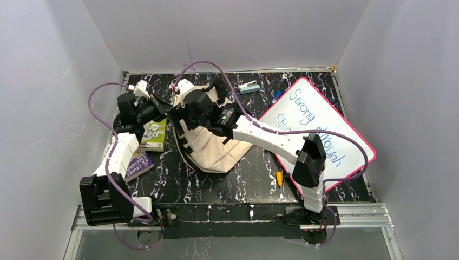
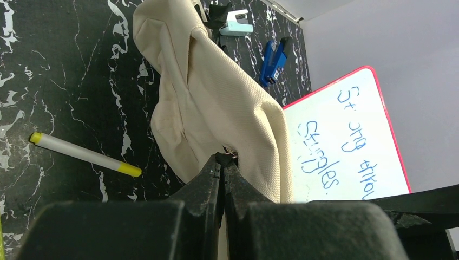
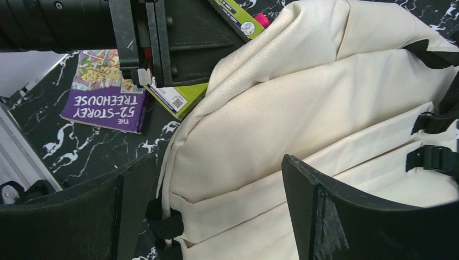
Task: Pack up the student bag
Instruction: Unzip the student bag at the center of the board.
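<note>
The student bag is beige fabric with black straps and lies mid-table. My left gripper is shut on a small dark piece at the bag's edge, and the beige fabric rises in a fold from it. In the top view this gripper is at the bag's upper left corner. My right gripper is open and empty, its jaws wide apart just above the bag's front panel; in the top view it hovers over the bag's upper left part, close to the left gripper.
A purple book and a green book lie left of the bag. The pink-framed whiteboard lies to the right. A yellow-capped marker, a blue clip and a pale stapler lie on the black marbled table.
</note>
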`<action>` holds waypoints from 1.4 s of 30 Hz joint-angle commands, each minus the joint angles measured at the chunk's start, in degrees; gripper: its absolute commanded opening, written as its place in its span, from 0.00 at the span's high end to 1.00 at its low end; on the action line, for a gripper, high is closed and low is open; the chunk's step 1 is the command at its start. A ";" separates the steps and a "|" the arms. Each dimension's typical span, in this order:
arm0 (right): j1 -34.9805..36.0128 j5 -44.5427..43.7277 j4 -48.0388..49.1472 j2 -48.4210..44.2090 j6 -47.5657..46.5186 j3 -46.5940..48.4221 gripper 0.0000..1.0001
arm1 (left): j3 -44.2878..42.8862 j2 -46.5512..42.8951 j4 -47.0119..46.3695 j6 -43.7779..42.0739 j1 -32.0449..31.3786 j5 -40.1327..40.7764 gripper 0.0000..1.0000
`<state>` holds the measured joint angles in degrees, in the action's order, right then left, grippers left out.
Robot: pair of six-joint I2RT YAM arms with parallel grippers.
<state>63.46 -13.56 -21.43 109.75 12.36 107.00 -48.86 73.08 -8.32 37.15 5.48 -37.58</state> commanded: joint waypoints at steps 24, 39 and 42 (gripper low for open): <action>-0.57 -4.71 0.65 -5.03 -4.05 3.36 0.89 | -3.58 -4.39 -0.74 -0.88 0.06 -2.19 1.00; -18.01 37.67 -15.16 -5.80 -21.33 14.51 1.00 | -1.58 -6.43 -3.52 -3.77 0.11 -8.13 1.00; -21.78 45.45 -14.74 -7.36 -22.11 14.30 1.00 | -1.46 -6.21 -2.20 -5.21 0.04 -7.19 1.00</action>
<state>45.12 18.04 -37.74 106.30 -3.97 117.54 -50.00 69.21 -10.04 34.85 5.41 -44.12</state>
